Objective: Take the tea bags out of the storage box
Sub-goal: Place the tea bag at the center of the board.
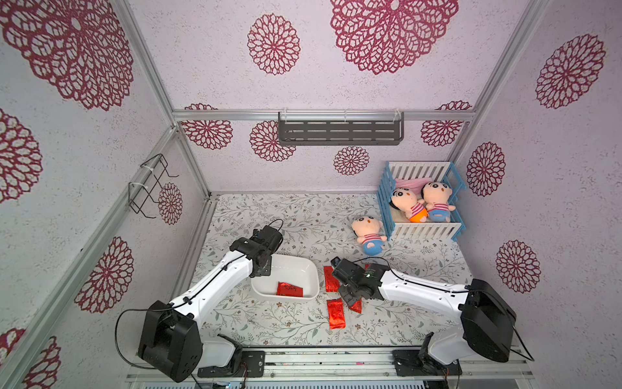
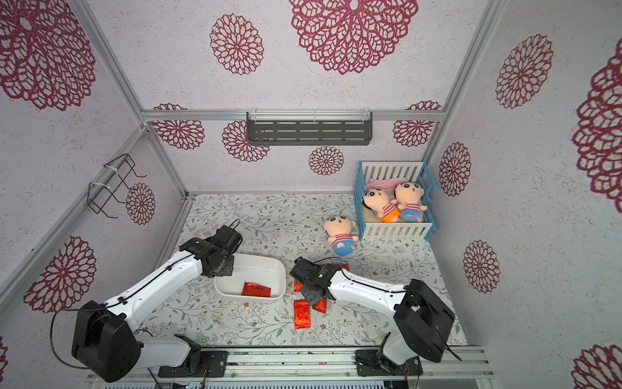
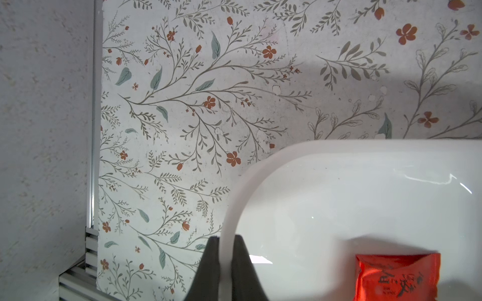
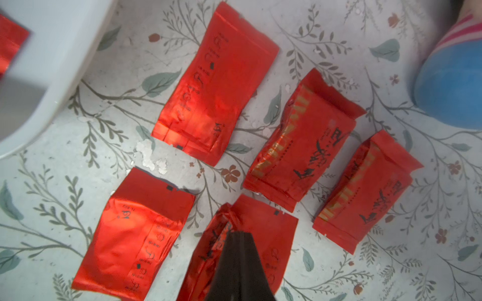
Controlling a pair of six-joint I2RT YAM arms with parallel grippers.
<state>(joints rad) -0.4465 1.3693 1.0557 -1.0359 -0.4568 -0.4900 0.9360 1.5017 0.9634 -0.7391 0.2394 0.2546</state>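
Observation:
The white storage box (image 1: pixel 298 271) (image 2: pixel 262 269) sits left of the table's centre, and one red foil tea bag (image 1: pixel 289 289) (image 2: pixel 256 289) (image 3: pixel 396 278) lies inside it. My left gripper (image 3: pixel 226 238) (image 1: pixel 261 271) is shut on the storage box (image 3: pixel 365 195) at its rim, one finger inside and one outside. Right of the box, several tea bags (image 4: pixel 216 83) (image 4: pixel 302 135) (image 1: pixel 336 313) lie flat on the floral table. My right gripper (image 4: pixel 238 233) (image 1: pixel 350 298) is shut on another tea bag (image 4: pixel 271 234), whose foil is crumpled at the pinch.
A plush doll (image 1: pixel 369 234) (image 4: pixel 453 91) lies just behind the tea bags. A blue-and-white crib (image 1: pixel 424 230) with two dolls stands at the back right. A grey shelf (image 1: pixel 340 131) and a wire rack (image 1: pixel 151 185) hang on the walls.

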